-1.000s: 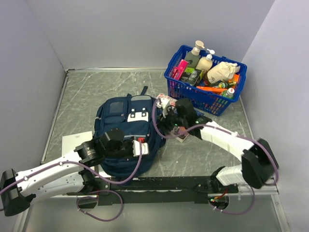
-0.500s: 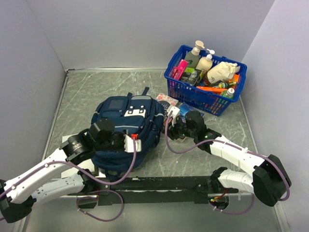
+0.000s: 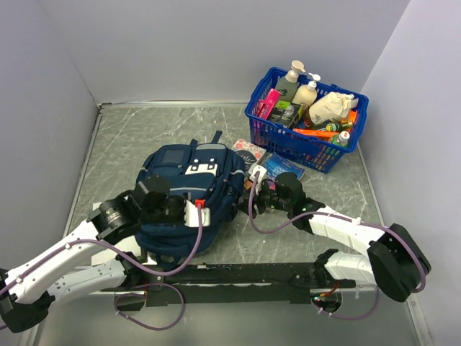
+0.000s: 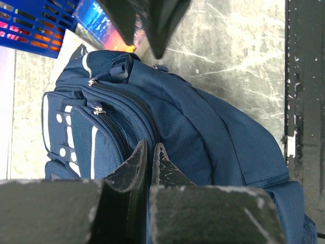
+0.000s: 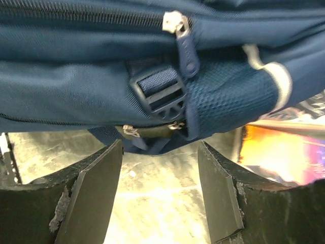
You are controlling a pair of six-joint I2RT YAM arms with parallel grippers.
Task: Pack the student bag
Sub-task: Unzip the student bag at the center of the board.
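Observation:
The student bag (image 3: 189, 189), navy blue with a white patch, lies on the grey table. My left gripper (image 3: 199, 213) rests on its near side. In the left wrist view the jaws (image 4: 150, 152) are pressed together on the bag's fabric (image 4: 203, 117) beside a zip. My right gripper (image 3: 256, 189) is open and empty, low at the bag's right side. In the right wrist view its fingers (image 5: 96, 188) straddle bare table just short of the bag (image 5: 101, 61), below a buckle (image 5: 160, 94) and a zip pull (image 5: 185, 48).
A blue plastic basket (image 3: 288, 148) full of bottles and packets stands at the back right. Two colourful books (image 3: 283, 167) lie on the table between basket and bag. A white sheet (image 3: 108, 210) lies left of the bag. Walls close in left and right.
The left gripper pulled back to the left, and the bag shifted and bunched up with it. The right gripper moved down and away from the bag's top, uncovering the books on the table.

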